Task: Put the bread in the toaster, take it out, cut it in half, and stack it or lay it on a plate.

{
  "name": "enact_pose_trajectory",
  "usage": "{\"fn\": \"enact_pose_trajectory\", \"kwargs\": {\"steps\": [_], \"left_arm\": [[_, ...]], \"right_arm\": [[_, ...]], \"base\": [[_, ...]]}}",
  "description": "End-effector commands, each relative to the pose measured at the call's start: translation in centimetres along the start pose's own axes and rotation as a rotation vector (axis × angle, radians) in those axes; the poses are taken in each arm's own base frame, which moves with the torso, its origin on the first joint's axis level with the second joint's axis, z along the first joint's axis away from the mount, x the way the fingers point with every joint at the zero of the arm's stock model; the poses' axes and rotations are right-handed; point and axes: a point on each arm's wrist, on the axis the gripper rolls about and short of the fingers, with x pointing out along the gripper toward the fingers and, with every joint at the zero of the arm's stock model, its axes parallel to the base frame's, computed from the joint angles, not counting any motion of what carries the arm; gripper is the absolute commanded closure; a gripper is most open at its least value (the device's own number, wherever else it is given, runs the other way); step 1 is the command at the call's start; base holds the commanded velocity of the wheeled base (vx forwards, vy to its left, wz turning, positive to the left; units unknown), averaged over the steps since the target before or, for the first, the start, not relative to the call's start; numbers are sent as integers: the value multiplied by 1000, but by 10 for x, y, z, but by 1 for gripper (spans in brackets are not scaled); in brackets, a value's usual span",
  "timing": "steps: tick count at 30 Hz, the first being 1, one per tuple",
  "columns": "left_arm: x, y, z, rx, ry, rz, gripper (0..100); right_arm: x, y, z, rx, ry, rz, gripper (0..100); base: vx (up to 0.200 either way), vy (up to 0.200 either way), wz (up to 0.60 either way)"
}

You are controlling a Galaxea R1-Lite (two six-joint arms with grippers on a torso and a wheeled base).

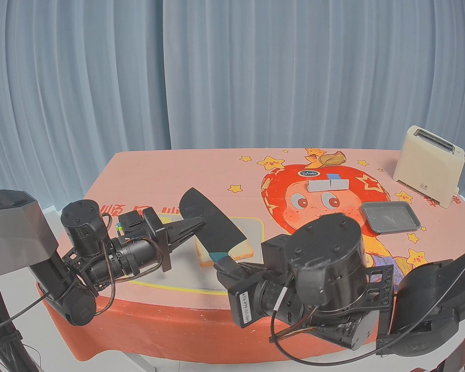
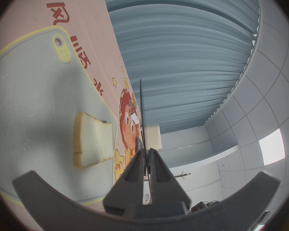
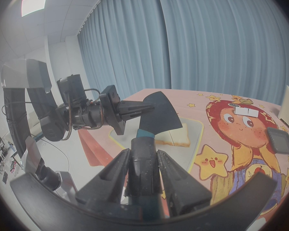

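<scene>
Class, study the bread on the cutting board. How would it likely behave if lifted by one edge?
The bread looks thick, pale and spongy, so it is probably light and easily squashed. Held by one edge, it may sag or tear. Lying flat on the cutting board, it should not roll.

Printed text, all on a few surfaces.
- Tablecloth (image 1: 139, 171): a row of large red characters (image 1: 108, 209) at the lower left of the head view. It is partly hidden behind the left arm and runs beside the cutting board (image 1: 191, 275). The same row crosses the upper left of the left wrist view.
- More red characters sit at the cloth's right edge below the toaster (image 1: 429, 166), cut off.
- Toaster side: a small dark mark, too small to make out.
- Cartoon girl (image 1: 315, 200): a dark oval badge (image 1: 308, 173) with white lettering, too small to read.
- Right arm's wrist, lower centre: a white sticker (image 1: 244, 302) with black code print, turned sideways.
</scene>
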Motion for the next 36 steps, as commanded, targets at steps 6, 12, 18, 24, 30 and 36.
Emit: {"fn": "enact_pose_trajectory", "kwargs": {"steps": [6, 12, 18, 24, 30, 36], "left_arm": [[0, -2, 0, 12, 1, -15, 100], [0, -2, -1, 11, 4, -14, 100], [1, -6, 0, 28, -5, -30, 100], [-1, -31, 2, 71, -32, -94, 100], [6, -45, 10, 82, -24, 1, 100], [28, -71, 16, 153, -55, 224, 100]], "right_arm": [[0, 0, -2, 7, -37, 2, 0], [-7, -4, -1, 8, -46, 2, 0], [-21, -10, 1, -40, -55, -9, 0], [-31, -20, 16, -100, -97, -38, 0], [-37, -17, 25, -121, -79, -37, 0], [-35, -13, 30, -129, -79, -43, 0]], "base": [[0, 0, 0], [0, 0, 0], [0, 0, 0], [0, 0, 0], [0, 0, 0], [0, 0, 0]]}}
